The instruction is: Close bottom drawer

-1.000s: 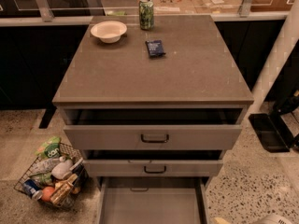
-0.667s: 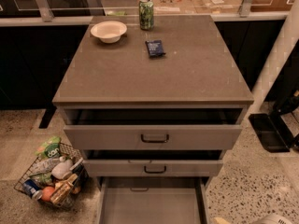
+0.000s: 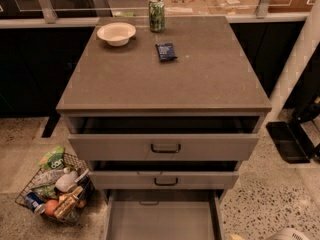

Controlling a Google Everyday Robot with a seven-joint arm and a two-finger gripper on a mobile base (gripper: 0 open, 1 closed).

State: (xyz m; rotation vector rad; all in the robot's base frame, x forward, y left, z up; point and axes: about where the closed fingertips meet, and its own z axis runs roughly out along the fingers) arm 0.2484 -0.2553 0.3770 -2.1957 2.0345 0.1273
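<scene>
The grey cabinet [image 3: 165, 74] fills the middle of the camera view, and all three of its drawers stand open. The bottom drawer [image 3: 162, 221] is pulled out the farthest. Its plain grey inside runs down to the lower edge of the view, where its front is cut off. The middle drawer [image 3: 165, 180] and the top drawer [image 3: 165, 146] are each out a little, with their dark loop handles showing. My gripper is not in view. Only a pale rounded part [image 3: 292, 234] shows at the bottom right corner.
On the cabinet top sit a white bowl [image 3: 116, 33], a green can [image 3: 156, 14] and a dark blue packet [image 3: 165, 51]. A wire basket [image 3: 52, 189] of groceries stands on the floor at the left. A black dustpan-like object [image 3: 290, 141] lies at the right.
</scene>
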